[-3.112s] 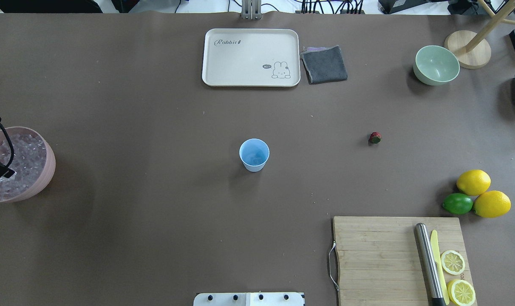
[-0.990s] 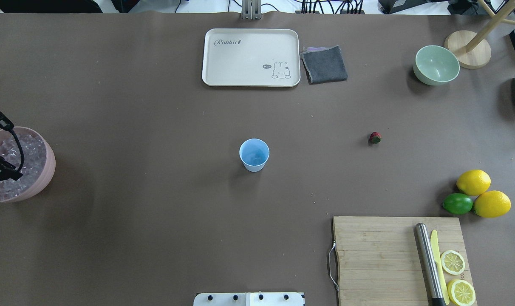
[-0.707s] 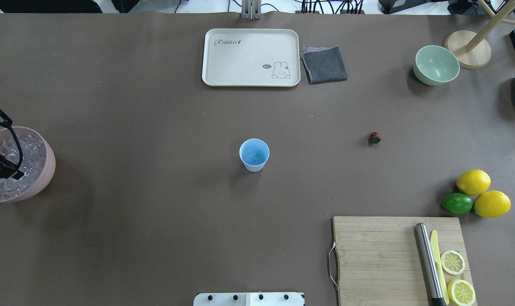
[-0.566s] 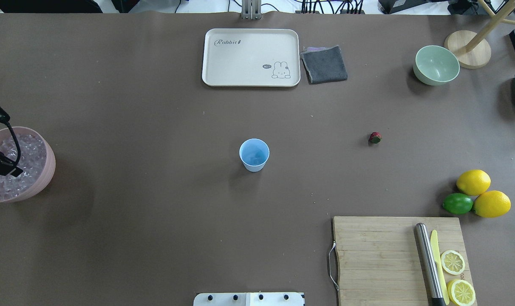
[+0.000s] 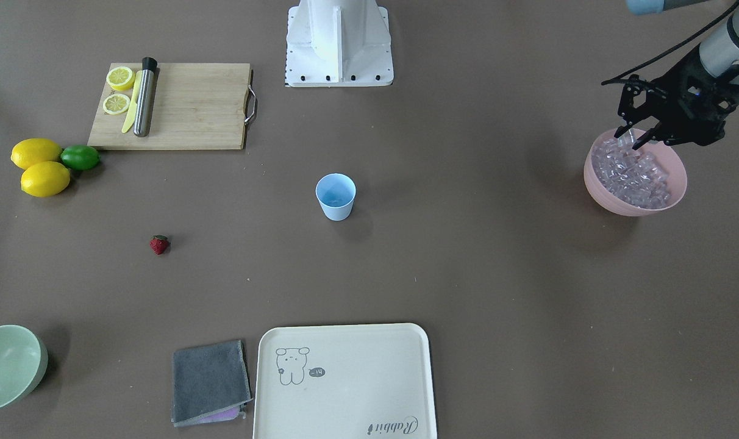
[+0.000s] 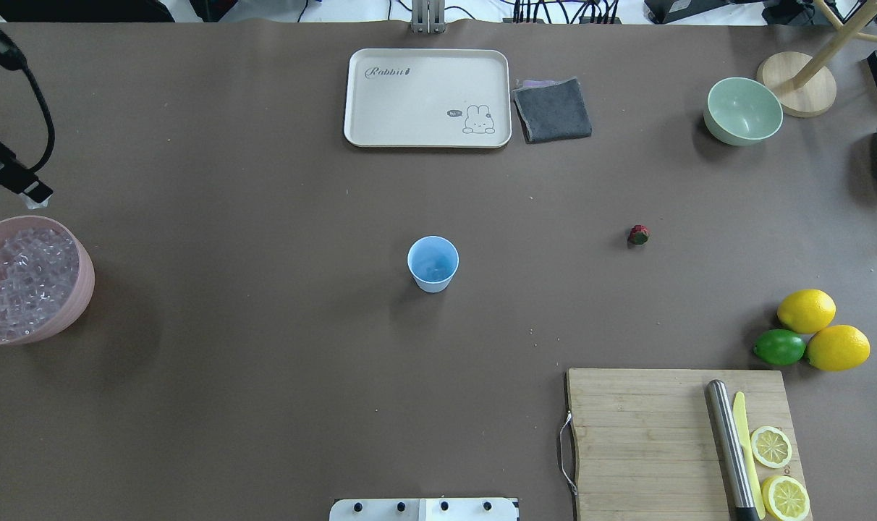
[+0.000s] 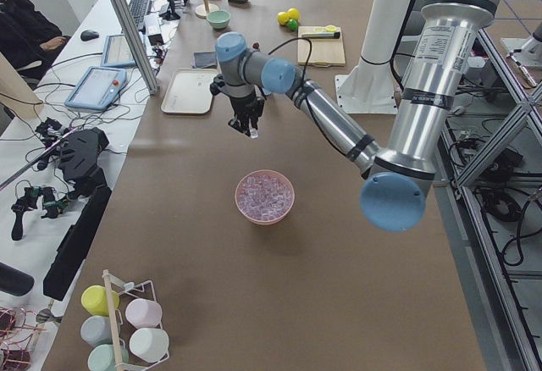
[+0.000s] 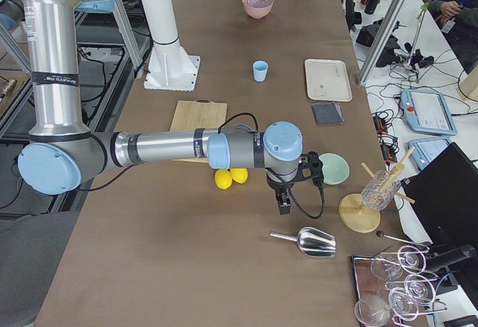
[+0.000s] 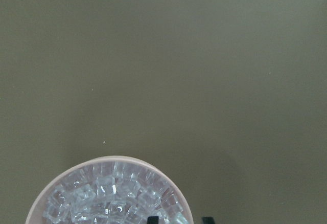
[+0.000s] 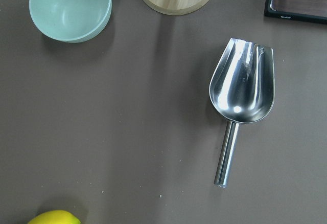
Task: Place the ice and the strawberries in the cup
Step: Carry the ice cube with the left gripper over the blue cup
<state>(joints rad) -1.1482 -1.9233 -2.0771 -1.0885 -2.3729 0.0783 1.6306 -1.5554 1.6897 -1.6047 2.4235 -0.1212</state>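
The pale blue cup (image 6: pixel 433 262) stands upright mid-table, also visible as the cup (image 5: pixel 335 195) in the front-facing view. A small red strawberry (image 6: pixel 638 234) lies alone to its right. Clear ice (image 6: pixel 22 278) fills the pink bowl (image 6: pixel 84 278) at the table's left edge. My left gripper (image 5: pixel 629 137) hangs well above the table, on the far side of the bowl, with its fingers shut on one pale ice cube. The left wrist view looks down on the ice (image 9: pixel 112 198) from well above. My right gripper (image 8: pixel 284 206) hovers near the lemons, and I cannot tell whether it is open or shut.
A cream tray (image 6: pixel 380 101) and a grey cloth (image 6: pixel 553 110) lie at the far side. A pale green bowl (image 6: pixel 742 110) and a wooden stand (image 6: pixel 797 83) are far right. Lemons and a lime (image 6: pixel 807 333), a cutting board (image 6: pixel 648 441) and a metal scoop (image 10: pixel 242 88) sit on the right.
My left gripper has lifted out of the pink bowl of ice and moved toward the table's far side, with a pale cube between its fingers. Nothing else has moved.
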